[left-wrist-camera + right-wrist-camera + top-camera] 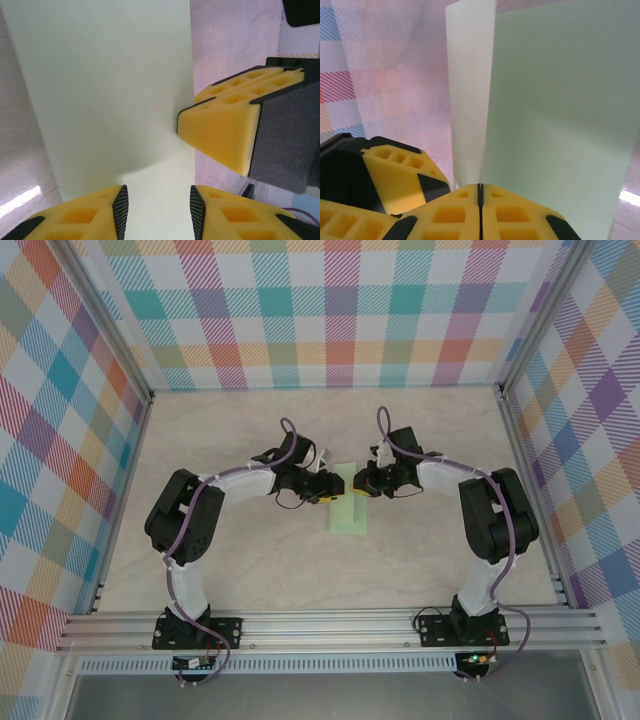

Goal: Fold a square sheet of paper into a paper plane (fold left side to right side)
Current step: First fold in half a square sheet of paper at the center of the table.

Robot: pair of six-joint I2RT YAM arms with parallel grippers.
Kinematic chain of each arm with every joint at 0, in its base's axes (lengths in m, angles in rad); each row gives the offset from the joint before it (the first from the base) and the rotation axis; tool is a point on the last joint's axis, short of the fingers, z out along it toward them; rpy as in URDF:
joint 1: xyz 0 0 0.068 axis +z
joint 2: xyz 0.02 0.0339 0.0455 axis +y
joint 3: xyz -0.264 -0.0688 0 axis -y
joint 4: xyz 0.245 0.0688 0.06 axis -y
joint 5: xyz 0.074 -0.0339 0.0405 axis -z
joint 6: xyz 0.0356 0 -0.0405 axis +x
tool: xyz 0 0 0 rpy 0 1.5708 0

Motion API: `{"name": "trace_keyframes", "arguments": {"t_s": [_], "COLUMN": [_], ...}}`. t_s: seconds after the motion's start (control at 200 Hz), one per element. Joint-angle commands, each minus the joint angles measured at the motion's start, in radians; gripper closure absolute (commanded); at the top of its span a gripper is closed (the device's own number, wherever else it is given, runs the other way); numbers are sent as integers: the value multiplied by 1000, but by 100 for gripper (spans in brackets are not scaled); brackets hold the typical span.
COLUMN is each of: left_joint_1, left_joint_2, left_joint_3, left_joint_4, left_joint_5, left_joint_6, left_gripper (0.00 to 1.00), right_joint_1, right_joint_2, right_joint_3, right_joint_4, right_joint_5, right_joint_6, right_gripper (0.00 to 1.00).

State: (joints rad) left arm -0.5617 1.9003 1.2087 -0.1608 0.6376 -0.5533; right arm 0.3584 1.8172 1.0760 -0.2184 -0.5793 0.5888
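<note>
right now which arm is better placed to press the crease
Left, likely: the left gripper is open with nothing between its fingers, free to press, while the right gripper is shut on the paper's edge, holding it.

Nothing to read here.
I see no letters, numbers, labels or brand marks: the square sheet of paper (110, 85) in front of me is plain, and the checked walls (340, 310) carry pattern only.

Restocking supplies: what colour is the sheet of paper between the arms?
The sheet of paper is plain pale mint green, clearest in the right wrist view.
</note>
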Motion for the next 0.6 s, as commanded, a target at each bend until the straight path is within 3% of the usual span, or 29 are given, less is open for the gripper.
{"name": "trace_keyframes", "arguments": {"t_s": [0.0,0.2,0.595], "left_joint_1": [-9,-10,-61], "left_joint_2": [-83,-94,42], "left_joint_3": [10,-2,82], "left_joint_4": [-72,-176,-149], "left_joint_5": [-70,-190,-207], "left_joint_6": [34,20,-48], "left_gripper": [50,35,35], "right_joint_1": [2,-3,-3], "right_joint_2": [-4,-3,23], "right_joint_3": [34,39,64], "right_joint_4": [-74,-123,-176], "right_joint_5": [60,140,200], "right_joint_6": [-56,-76,-110], "right_gripper": [93,93,92]}}
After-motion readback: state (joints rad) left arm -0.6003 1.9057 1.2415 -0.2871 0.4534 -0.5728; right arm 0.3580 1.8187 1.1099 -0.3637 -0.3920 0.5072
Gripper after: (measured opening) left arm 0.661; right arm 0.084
